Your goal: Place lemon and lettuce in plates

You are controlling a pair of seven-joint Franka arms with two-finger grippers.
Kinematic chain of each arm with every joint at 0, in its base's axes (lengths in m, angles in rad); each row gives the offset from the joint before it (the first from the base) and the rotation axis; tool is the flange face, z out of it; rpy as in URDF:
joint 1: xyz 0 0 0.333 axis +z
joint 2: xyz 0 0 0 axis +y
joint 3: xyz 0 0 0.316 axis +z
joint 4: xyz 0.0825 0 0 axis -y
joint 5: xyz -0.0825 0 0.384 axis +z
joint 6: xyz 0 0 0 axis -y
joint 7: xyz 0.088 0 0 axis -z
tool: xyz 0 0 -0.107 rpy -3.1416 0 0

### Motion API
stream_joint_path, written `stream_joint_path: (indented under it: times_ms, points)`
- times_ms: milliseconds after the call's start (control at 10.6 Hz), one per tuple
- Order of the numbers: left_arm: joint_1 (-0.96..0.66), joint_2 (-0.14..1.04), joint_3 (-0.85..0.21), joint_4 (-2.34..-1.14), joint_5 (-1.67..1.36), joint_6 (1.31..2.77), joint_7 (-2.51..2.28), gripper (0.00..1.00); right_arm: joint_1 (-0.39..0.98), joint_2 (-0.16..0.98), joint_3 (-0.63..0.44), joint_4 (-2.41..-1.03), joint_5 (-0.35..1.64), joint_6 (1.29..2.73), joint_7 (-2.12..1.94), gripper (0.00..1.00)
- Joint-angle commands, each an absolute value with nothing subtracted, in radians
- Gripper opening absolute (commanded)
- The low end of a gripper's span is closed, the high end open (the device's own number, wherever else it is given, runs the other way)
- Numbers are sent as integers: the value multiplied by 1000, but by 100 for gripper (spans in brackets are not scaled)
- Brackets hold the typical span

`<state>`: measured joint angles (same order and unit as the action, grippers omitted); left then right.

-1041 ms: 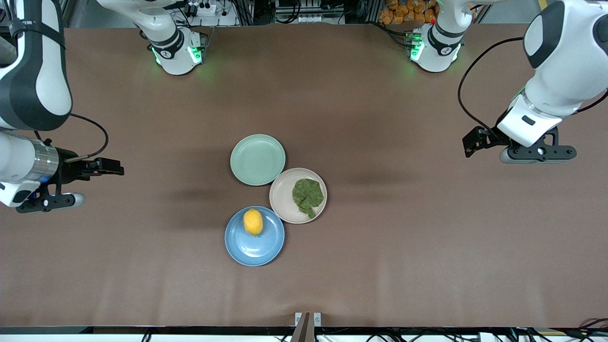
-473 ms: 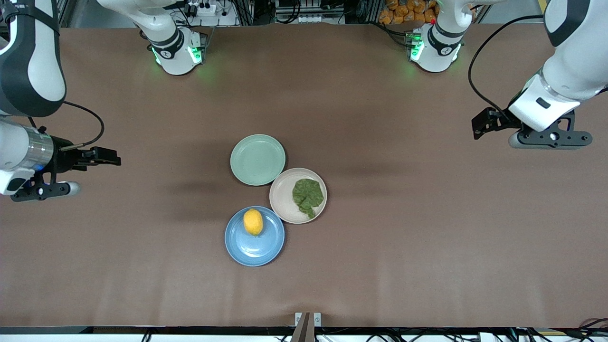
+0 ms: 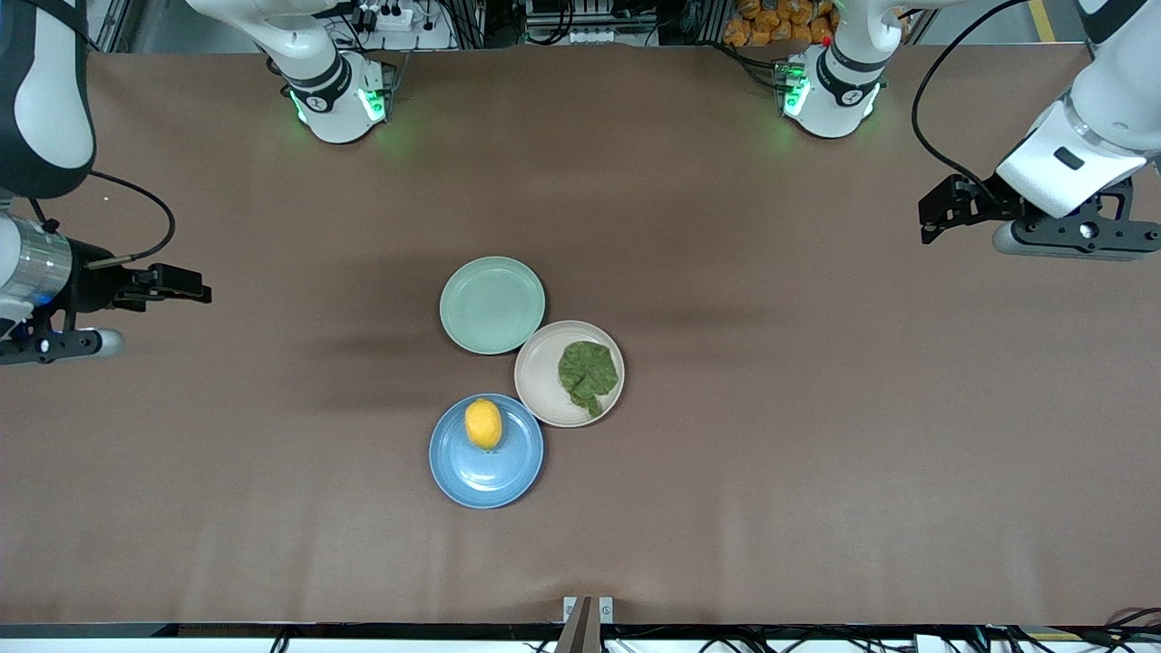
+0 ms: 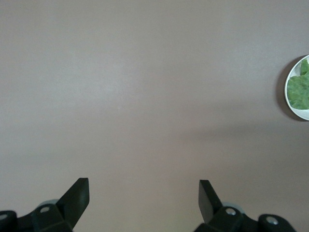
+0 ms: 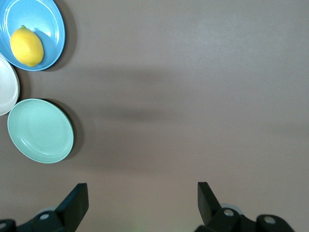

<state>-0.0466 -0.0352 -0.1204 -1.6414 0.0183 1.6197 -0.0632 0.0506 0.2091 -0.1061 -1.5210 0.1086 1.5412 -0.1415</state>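
Note:
The lemon (image 3: 483, 423) lies on the blue plate (image 3: 490, 472). The lettuce (image 3: 588, 374) lies on the beige-pink plate (image 3: 542, 374) that touches the blue one. My left gripper (image 3: 1075, 238) is open and empty, up over bare table at the left arm's end. My right gripper (image 3: 56, 345) is open and empty over bare table at the right arm's end. The left wrist view shows its open gripper (image 4: 143, 192) and the lettuce (image 4: 299, 89) at the frame's edge. The right wrist view shows its open gripper (image 5: 143, 193), the lemon (image 5: 27, 46) and the blue plate (image 5: 50, 21).
A pale mint-green plate (image 3: 492, 305), with nothing on it, sits against the beige-pink plate, farther from the front camera. It also shows in the right wrist view (image 5: 41, 130). Brown cloth covers the table (image 3: 771, 472).
Both arms have drawn away from the plates toward their own ends of the table and toward the robots' bases. The lemon, lettuce and plates have not moved.

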Motion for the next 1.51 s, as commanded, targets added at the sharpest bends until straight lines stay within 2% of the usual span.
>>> stream_joint_path:
  times_ms: [0, 284, 1420]
  points:
    - [-43, -41, -114, -1585, 9, 1547, -22, 100, 9, 138, -83, -1580, 94, 1546, -138, 100]
    - [-35, -40, -115, -1574, 8, 1511, -18, 100, -47, 104, -32, -1598, 91, 1545, -140, 100]
    - [-35, -37, -121, -1546, -32, 1493, -31, 100, -55, 35, -23, -1551, 18, 1523, -129, 100]
